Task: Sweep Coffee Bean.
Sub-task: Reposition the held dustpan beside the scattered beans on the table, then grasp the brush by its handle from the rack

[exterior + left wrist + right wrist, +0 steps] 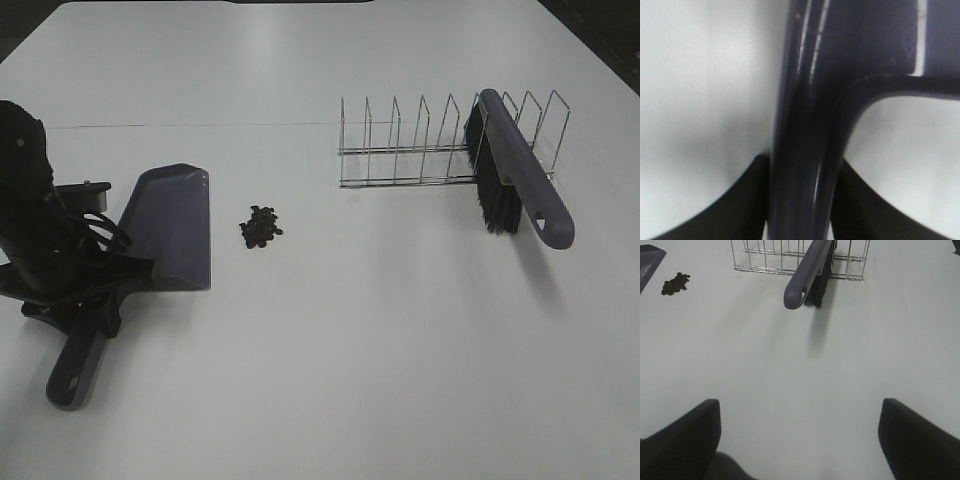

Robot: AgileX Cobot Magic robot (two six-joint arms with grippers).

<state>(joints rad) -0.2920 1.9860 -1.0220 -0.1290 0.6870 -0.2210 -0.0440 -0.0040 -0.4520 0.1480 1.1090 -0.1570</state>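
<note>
Your left gripper clamps handle of purple plastic dustpan; small pile of dark oval coffee beans lies just beside dustpan's blade. Your right gripper gapes wide, empty, well apart from dustpan.

Purple dustpan & brush, blk bristles, dk-brown beans, white table

The coffee bean lies as one small, loose heap of tiny dark ovals on the table.
</note>
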